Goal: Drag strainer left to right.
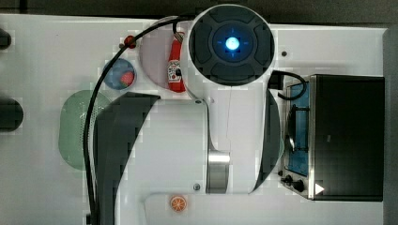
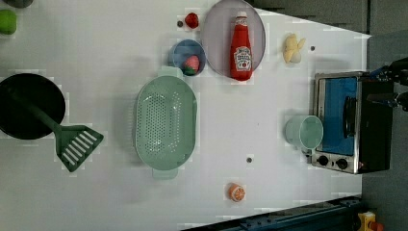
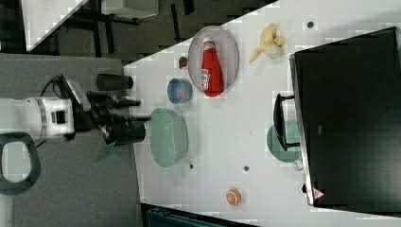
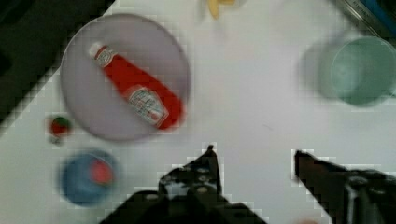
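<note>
The strainer [image 2: 166, 122] is a pale mint-green oval colander with small holes. It rests upright on the white table, a tab at each end. It also appears in the right view [image 3: 168, 137], and in the top view [image 1: 75, 129] it is partly covered by the arm. My gripper [image 3: 138, 109] hangs high over the table, just to the right view's left of the strainer and apart from it. In the wrist view the gripper [image 4: 254, 156] is open, with bare table between its two dark fingers [image 4: 208, 163].
A blue bowl [image 2: 187, 57] with a strawberry sits close to the strainer's far tab. Beside it a grey plate [image 2: 219, 45] holds a ketchup bottle [image 2: 240, 48]. A teal cup [image 2: 304, 131] stands by the toaster oven [image 2: 349, 120]. A black pan [image 2: 29, 106] with a green spatula [image 2: 74, 144], an orange [image 2: 236, 192] and a banana [image 2: 292, 48] also lie about.
</note>
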